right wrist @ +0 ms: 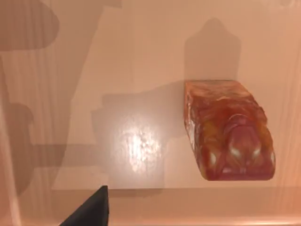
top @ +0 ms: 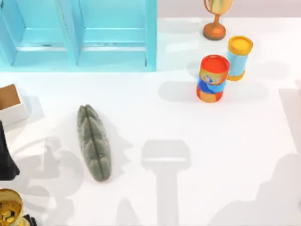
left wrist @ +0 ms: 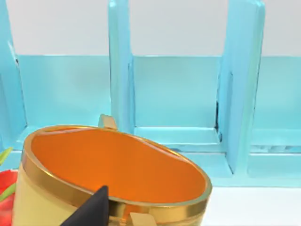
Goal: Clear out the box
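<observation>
Gold cup [top: 9, 207]: near left corner, beside the dark left arm [top: 5, 160]; rim and orange inside close under the left wrist camera [left wrist: 117, 165].
Left gripper: one dark fingertip [left wrist: 91, 212] at the cup's rim; spread or pinching, cannot tell.
Box [top: 10, 104]: left edge, white walls, brown inside, open top; contents hidden.
Grey-green ridged object [top: 94, 142]: flat on the table, right of the box, likely already out.
Right gripper: fingertip [right wrist: 89, 212] above a reddish block [right wrist: 228, 129]; grip cannot tell.
Turquoise shelf unit [top: 80, 35]: far back.
</observation>
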Robot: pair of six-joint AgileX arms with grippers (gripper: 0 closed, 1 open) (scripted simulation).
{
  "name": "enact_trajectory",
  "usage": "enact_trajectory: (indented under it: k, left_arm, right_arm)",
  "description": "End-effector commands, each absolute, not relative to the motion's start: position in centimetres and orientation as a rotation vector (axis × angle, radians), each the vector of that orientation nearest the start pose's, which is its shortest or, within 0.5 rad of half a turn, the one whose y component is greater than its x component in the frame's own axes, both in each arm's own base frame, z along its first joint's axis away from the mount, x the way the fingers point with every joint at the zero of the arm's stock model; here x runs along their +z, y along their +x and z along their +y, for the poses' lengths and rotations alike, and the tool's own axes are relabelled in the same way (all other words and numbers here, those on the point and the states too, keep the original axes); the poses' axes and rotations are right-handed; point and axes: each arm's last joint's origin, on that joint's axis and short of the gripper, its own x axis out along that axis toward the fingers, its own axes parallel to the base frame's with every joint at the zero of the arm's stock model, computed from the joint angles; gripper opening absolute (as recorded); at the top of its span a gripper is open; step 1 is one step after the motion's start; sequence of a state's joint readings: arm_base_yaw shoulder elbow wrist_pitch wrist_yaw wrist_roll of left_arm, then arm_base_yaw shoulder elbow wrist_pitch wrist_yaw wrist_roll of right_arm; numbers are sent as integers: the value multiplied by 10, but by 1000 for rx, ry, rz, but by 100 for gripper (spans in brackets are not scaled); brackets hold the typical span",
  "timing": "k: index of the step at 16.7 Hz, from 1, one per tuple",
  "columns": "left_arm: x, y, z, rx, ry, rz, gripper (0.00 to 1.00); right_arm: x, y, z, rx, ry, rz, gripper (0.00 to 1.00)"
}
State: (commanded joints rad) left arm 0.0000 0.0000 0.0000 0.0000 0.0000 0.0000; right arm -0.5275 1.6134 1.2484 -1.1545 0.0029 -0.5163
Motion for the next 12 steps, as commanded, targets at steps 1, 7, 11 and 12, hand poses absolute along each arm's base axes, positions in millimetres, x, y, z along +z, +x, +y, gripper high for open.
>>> enact_trajectory:
  k: [1,7,11,12]
  left_arm:
    - [160,106,-1,0,0,0,100]
    - [160,106,-1,0,0,0,100]
    - [160,106,-1,0,0,0,100]
    - [160,106,-1,0,0,0,100]
  right_arm:
    - [233,256,-150,-20,-4,1551,100]
    - [232,257,-154,-9,1,1569,100]
    - [218,256,-155,-10,5,1571,100]
    - [211,256,-155,-11,5,1571,100]
